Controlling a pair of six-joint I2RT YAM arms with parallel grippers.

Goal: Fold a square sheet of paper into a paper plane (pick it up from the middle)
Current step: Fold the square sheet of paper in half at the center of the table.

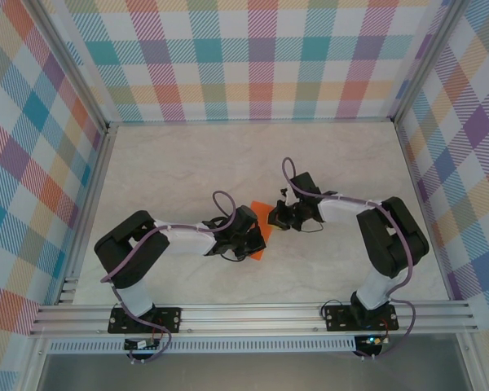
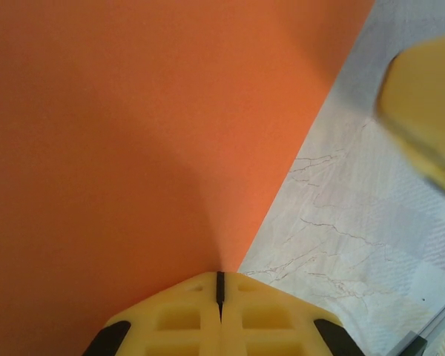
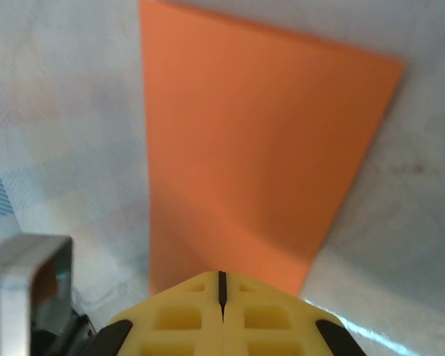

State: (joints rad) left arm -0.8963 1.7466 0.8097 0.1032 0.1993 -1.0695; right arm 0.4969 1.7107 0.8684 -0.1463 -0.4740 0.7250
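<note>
1. Counting one square sheet of paper [image 1: 262, 215]: plain bright orange, unprinted, matte, with straight edges; the left wrist view shows a soft bend shading its surface.
2. Position: near the middle of one pale marble-patterned table [image 1: 187, 163], between the two grippers.
3. Grippers, two. Left gripper [image 2: 220, 285]: yellow fingers pressed together, pinching the sheet's edge.
4. Right gripper [image 3: 222, 285]: yellow fingers likewise pressed together, holding nothing.
</note>
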